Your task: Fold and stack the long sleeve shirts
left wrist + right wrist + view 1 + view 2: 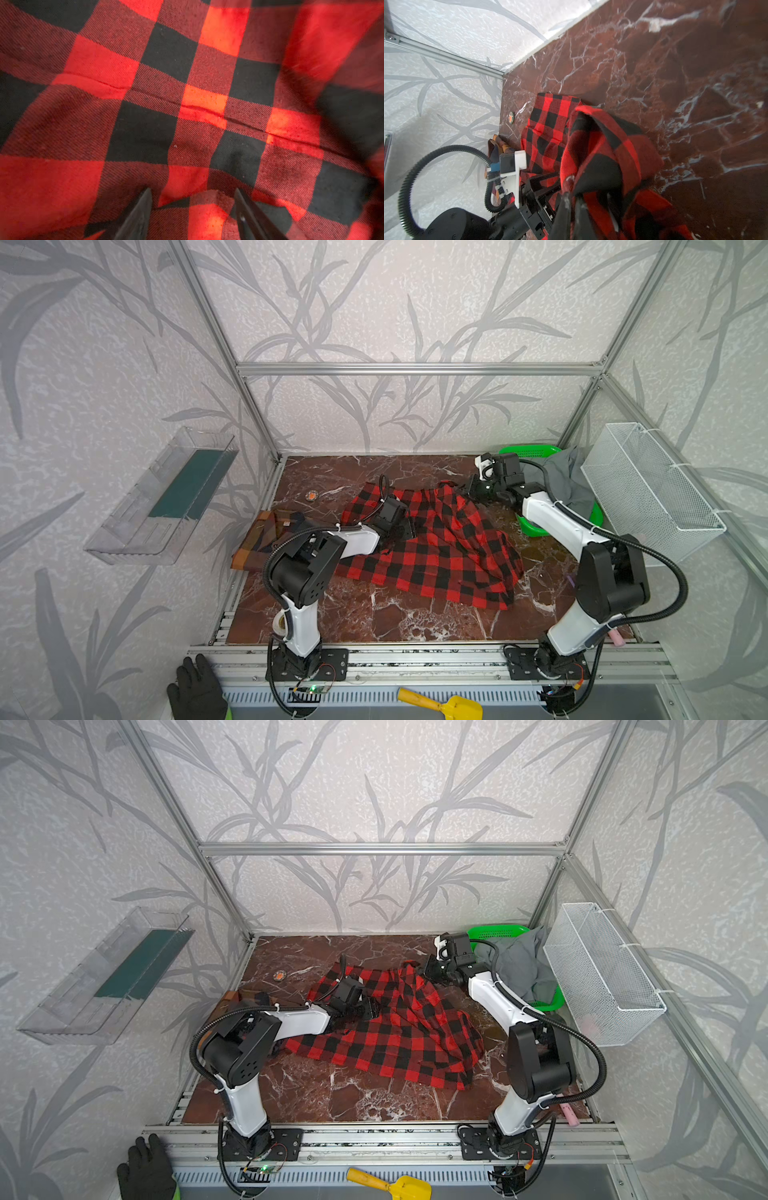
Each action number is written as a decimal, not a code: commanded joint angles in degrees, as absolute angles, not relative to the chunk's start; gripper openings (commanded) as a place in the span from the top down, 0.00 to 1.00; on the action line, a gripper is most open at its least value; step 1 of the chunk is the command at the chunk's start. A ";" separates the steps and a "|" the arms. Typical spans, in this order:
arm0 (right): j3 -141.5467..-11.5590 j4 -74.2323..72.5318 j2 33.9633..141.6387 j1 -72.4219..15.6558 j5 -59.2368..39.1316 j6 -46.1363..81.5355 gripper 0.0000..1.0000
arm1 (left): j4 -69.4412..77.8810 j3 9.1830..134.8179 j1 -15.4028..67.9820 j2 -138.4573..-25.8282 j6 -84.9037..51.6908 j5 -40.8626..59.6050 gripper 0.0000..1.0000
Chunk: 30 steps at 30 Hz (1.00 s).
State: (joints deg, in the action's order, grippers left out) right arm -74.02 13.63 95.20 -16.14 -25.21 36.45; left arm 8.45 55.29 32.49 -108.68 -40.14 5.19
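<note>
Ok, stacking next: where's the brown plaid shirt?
In both top views the brown plaid shirt lies at the table's left edge, beside the red check shirt.

We see the plaid shirt (257, 539), left of the red shirt (440, 560), only partly (the left arm (307, 564) covers its near side).

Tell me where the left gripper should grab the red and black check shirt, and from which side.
Probably the far left corner of the red-and-black shirt, taken from above with the open left gripper. The right gripper is shut on the far right edge, raised off the table; the left corner lies flat and exposed, so a matching pinch there should spread the cloth.
</note>
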 commanded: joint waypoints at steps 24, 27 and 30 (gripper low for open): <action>-57.07 15.97 80.23 -28.92 -14.42 33.43 0.39 | -9.27 46.16 31.78 -116.63 -43.51 7.12 0.33; -59.40 15.53 83.33 -24.09 -18.36 34.13 0.39 | -9.42 46.40 31.80 -116.56 -43.51 7.13 0.33; -61.78 13.84 90.17 -21.05 -20.67 36.14 0.39 | -9.74 46.61 31.80 -116.42 -43.51 7.12 0.33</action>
